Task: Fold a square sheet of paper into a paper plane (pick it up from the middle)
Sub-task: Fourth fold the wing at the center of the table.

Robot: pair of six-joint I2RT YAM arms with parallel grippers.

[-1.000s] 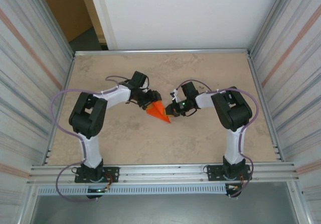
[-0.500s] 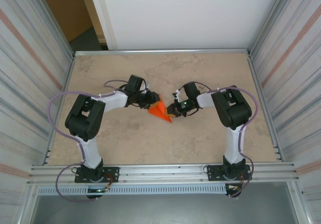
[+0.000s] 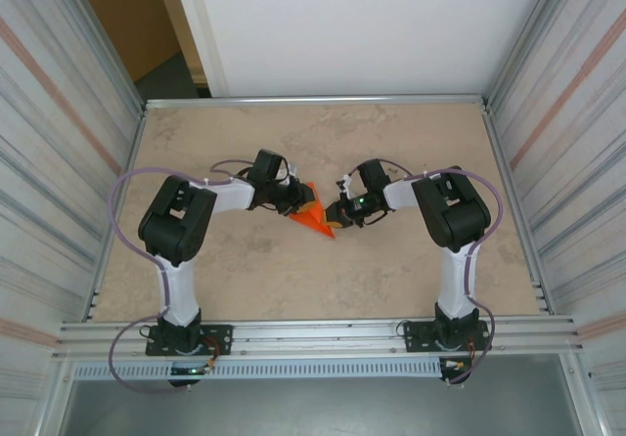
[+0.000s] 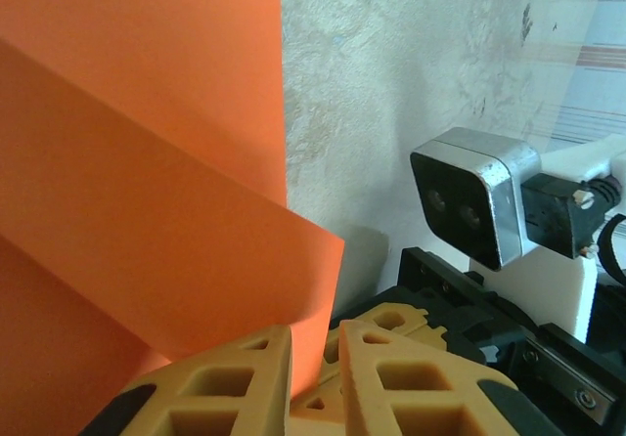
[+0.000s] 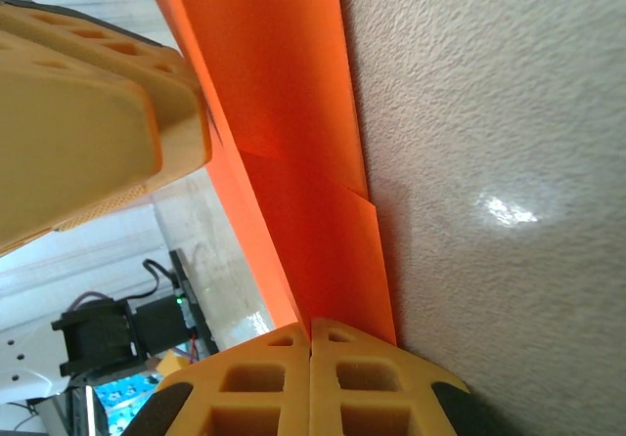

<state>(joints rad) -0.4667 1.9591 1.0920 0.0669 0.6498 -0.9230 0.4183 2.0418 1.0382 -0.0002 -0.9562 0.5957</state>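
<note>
Now the left end effector (image 4: 313, 363) has narrowed from about half open to a small gap at the paper plane (image 3: 315, 219); the right end effector (image 5: 311, 377) stays pinched on its tip, so a wing crease looks next.

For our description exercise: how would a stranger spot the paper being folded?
Look at the beige table. At its middle, the left gripper and right gripper meet on the folded orange paper: a pointed wedge, the only bright orange thing.

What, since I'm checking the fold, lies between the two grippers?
The folded orange paper spans the gap between left gripper and right gripper, seen from the top camera; the right wrist view shows that gripper shut on its edge.
</note>
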